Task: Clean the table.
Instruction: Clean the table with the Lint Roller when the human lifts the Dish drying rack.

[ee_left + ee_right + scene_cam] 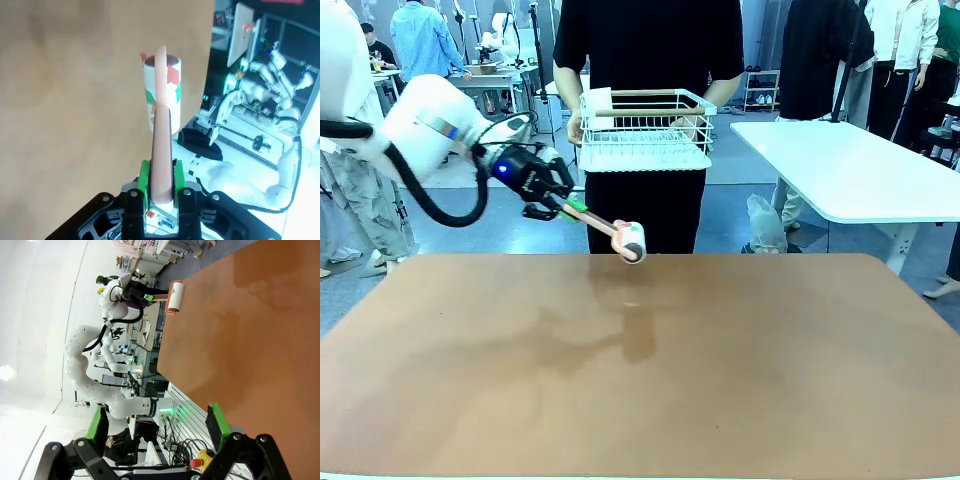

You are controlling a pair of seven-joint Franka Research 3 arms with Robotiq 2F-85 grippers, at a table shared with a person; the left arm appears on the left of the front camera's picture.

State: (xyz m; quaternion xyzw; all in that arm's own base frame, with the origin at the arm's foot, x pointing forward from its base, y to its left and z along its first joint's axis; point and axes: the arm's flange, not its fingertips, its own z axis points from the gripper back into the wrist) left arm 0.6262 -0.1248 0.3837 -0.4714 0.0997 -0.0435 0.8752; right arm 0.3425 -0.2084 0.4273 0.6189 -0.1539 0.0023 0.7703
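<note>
We see the terracotta table (720, 380) spread across the foreground, its top bare. Above its far part our left gripper (570, 207) clenches the pink handle of a lint roller (632, 241), green pads (144, 181) pressed on either side of it; the roller's head hangs clear of the surface, with its shadow on the top below. Our right gripper (157, 425) has its fingers spread wide, grasping nothing. Beyond the far edge a person holds a white wire basket (645, 135), beside a white table (850, 170).
</note>
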